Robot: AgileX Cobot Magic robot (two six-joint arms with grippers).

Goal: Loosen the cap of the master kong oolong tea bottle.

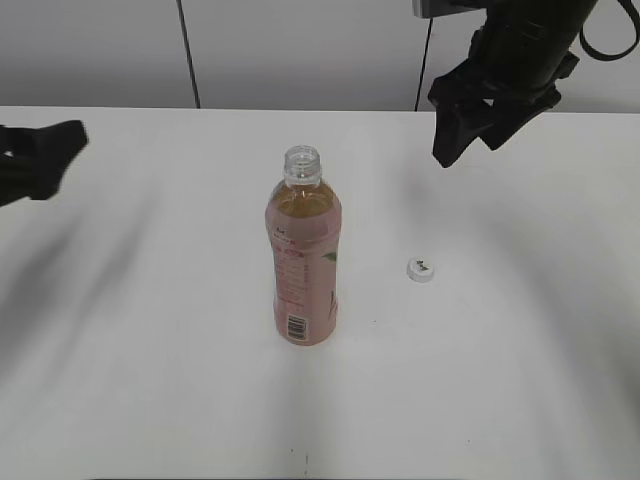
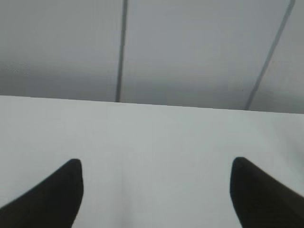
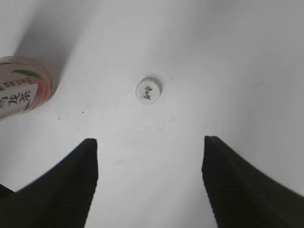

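Note:
The master kong oolong tea bottle [image 1: 303, 260] stands upright mid-table with its neck open and no cap on it; its pink label shows at the left edge of the right wrist view [image 3: 21, 90]. The small white cap [image 1: 420, 268] lies on the table to the bottle's right, also seen in the right wrist view [image 3: 148, 90]. My right gripper [image 1: 465, 135] is open and empty, raised above and behind the cap; its fingers [image 3: 149, 147] frame bare table. My left gripper [image 1: 40, 160] is open and empty at the far left, with only table between its fingers [image 2: 156, 168].
The white table [image 1: 150, 330] meets a grey wall [image 1: 300, 50] with dark vertical seams at the back. Nothing else stands on the table.

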